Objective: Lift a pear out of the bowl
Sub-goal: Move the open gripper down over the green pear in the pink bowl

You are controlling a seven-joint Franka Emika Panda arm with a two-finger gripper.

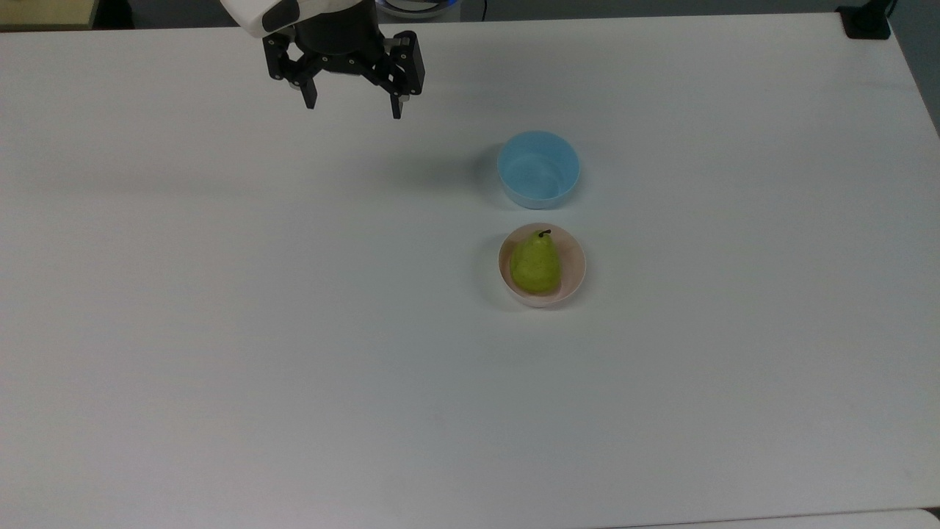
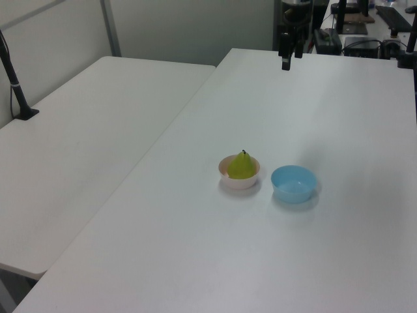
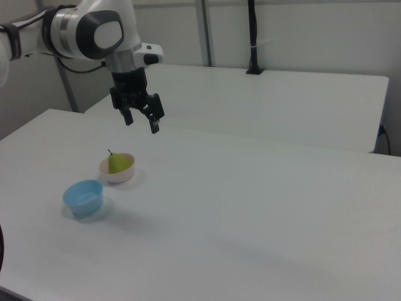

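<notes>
Even, diffuse overhead light fills all three views, bright without harsh glare. The matte white surface (image 1: 220,330) takes a cool bluish-grey cast in the top view, with a broad soft darker band across its 9 o'clock side. The small round light blue bowl (image 1: 538,169) and the small pale pink bowl (image 1: 542,265) throw faint, blurred shadows toward 9 o'clock there. The left view looks slightly hazy and washed out; its far end at 12 o'clock is dim and soft. The right view has mild softness throughout
</notes>
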